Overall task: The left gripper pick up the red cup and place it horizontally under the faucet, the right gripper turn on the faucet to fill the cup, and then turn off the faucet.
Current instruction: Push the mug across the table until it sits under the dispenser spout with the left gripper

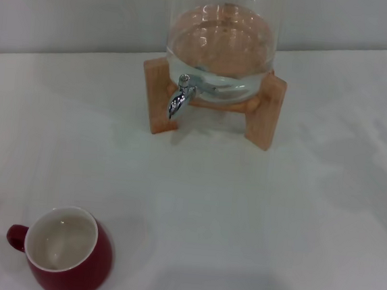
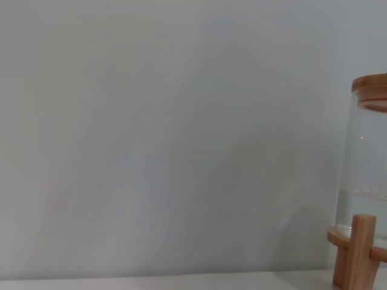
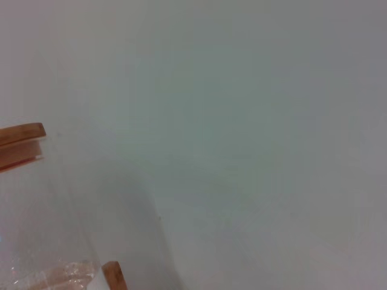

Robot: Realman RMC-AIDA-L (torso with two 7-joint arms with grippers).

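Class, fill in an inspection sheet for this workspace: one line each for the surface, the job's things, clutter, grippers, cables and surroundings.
Surface: white table, bare around the items.
Job's things: red cup upright near the front left, away from the faucet; faucet on a glass jar holding water, set in a wooden stand; the jar has a wooden lid.
Clutter: nothing seen.
Grippers: neither the left gripper nor the right gripper is in view.
Cables: nothing seen.
Surroundings: plain pale wall.
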